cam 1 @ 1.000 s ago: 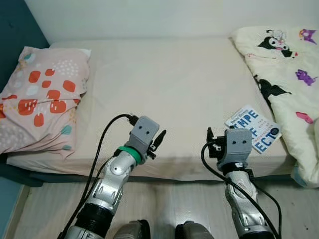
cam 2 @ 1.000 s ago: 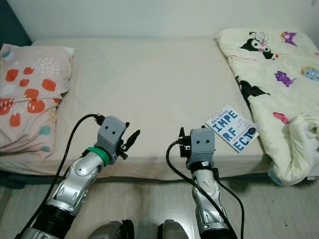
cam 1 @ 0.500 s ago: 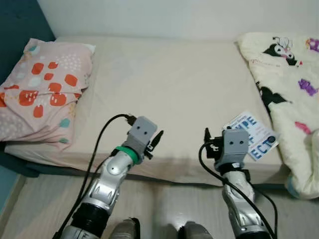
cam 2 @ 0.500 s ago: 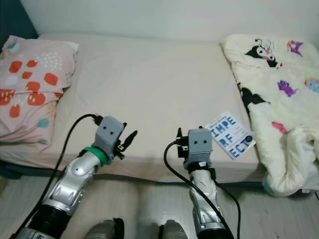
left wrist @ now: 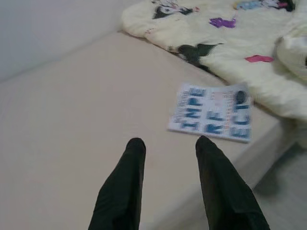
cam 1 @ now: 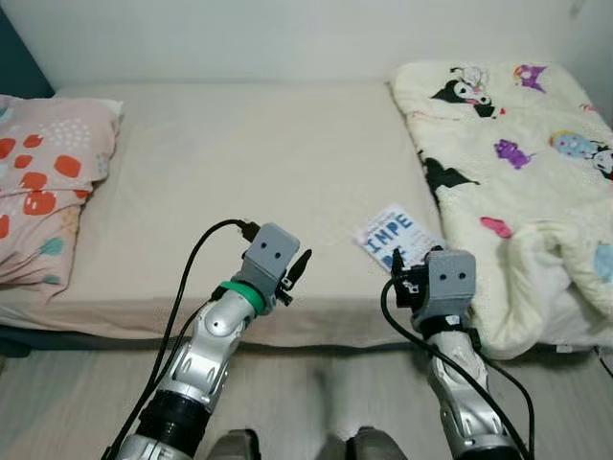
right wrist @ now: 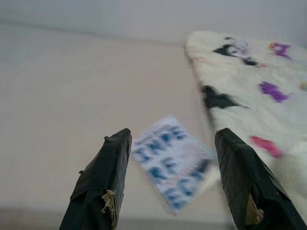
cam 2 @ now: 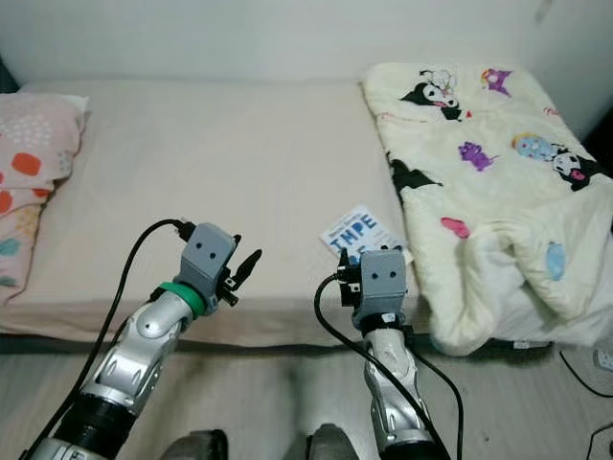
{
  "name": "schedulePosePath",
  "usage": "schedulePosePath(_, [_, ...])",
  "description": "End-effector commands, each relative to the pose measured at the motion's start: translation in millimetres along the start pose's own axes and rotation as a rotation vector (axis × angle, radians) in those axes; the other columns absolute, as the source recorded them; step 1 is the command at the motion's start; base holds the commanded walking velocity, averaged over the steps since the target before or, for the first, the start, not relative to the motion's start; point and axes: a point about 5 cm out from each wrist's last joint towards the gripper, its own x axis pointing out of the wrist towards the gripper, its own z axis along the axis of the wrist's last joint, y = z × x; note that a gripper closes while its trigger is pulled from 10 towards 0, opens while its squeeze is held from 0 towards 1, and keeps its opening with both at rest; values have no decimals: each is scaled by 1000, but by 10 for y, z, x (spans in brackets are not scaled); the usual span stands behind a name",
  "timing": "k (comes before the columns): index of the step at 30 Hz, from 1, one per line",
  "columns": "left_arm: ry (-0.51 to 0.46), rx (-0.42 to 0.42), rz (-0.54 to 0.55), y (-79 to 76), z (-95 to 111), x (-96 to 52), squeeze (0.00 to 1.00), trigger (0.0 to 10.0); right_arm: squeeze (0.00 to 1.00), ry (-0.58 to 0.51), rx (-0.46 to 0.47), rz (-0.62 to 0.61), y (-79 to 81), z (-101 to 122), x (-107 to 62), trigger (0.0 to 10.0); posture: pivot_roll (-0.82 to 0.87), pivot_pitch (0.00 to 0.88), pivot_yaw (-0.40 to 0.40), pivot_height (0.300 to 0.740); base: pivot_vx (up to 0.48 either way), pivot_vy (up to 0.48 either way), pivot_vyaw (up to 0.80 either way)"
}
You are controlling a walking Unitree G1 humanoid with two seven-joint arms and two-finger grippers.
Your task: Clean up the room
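Beige sheeting covers the bed [cam 1: 220, 172], and on it, near the front edge, lies a blue-lettered white book [cam 1: 391, 235], touching the fold of the cartoon-print blanket [cam 1: 498, 144]. Compared with a second ago, our whole view has swung rightwards: the patterned pillow [cam 1: 43, 182] now sits at the left border and the book lies nearly ahead of the right pincer [right wrist: 168, 179], whose fingers are spread wide with the book framed between them. We judge this turn aligns us for a pickup. Our left pincer [left wrist: 165, 143] hovers over the mattress edge, fingers also spread, holding nothing.
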Motion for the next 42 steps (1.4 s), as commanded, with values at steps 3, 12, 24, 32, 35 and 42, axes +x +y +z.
schedulePosePath(3, [23, 7, 2, 4, -35, 2, 0, 10000, 0, 10, 6, -4, 7, -21, -18, 10000, -139, 31, 84, 740, 0, 0, 0])
schedulePosePath(12, [16, 16, 3, 15, -21, 25, 0, 10000, 0, 12, 7, -2, 13, -25, -20, 10000, -141, 33, 87, 740, 0, 0, 0])
schedulePosePath(24, [6, 37, 26, 42, -9, 37, 0, 10000, 0, 18, -2, 9, 27, -39, -36, 10000, -142, 35, 87, 740, 170, 0, 0])
schedulePosePath(32, [4, 36, 32, 43, -12, 40, 0, 10000, 0, 19, -4, 9, 18, -41, -39, 10000, -141, 37, 85, 740, 480, 0, 0])
schedulePosePath(35, [8, 23, 41, 49, -19, 41, 0, 10000, 0, 19, -4, 9, 18, -42, -40, 10000, -142, 37, 84, 740, 160, 0, 0])
schedulePosePath(42, [10, 14, 41, 51, -22, 44, 0, 10000, 0, 20, -5, 9, 16, -43, -40, 10000, -142, 37, 83, 740, 0, 0, 0])
